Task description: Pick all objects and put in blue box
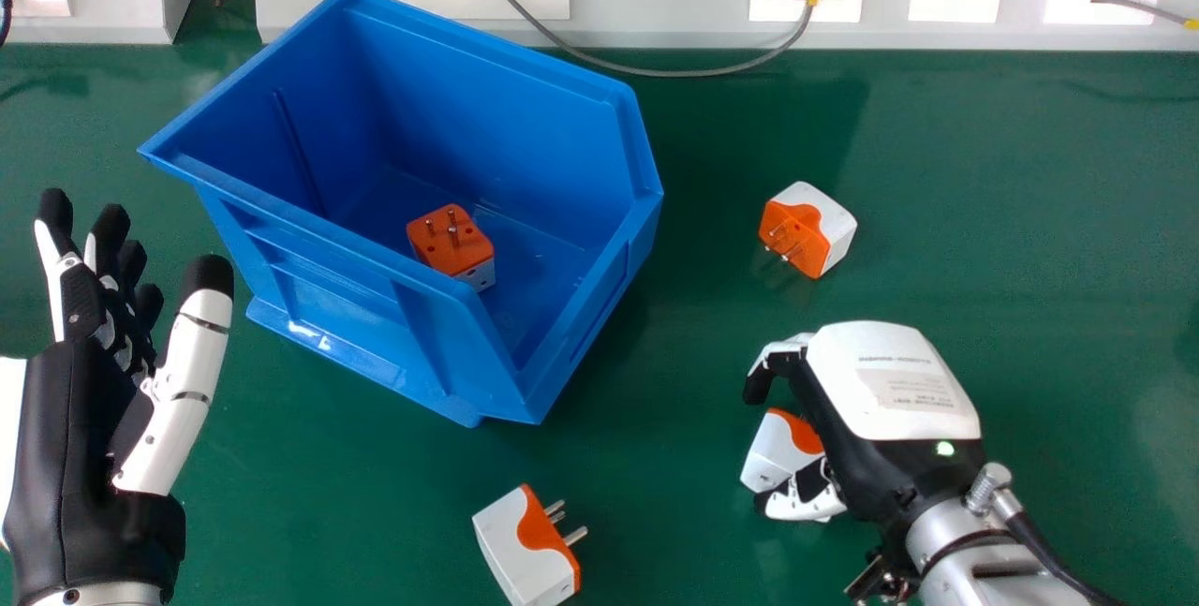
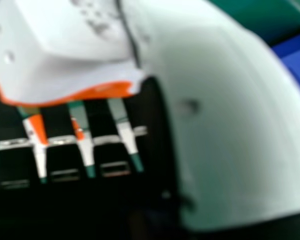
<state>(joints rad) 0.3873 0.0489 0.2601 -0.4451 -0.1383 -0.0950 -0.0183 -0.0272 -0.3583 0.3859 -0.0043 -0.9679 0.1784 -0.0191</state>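
Green table (image 1: 1030,259) with an open blue plastic box (image 1: 328,269) near its far edge, left hand (image 1: 84,391) open beside it, right hand (image 1: 890,381) curled round a white-and-orange plastic plug adapter (image 1: 773,451), seemingly being picked up, calling next for a lift leftward over the rim.

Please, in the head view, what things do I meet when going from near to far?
near loose adapter → held adapter in the right hand → far loose adapter → gray cable at the back
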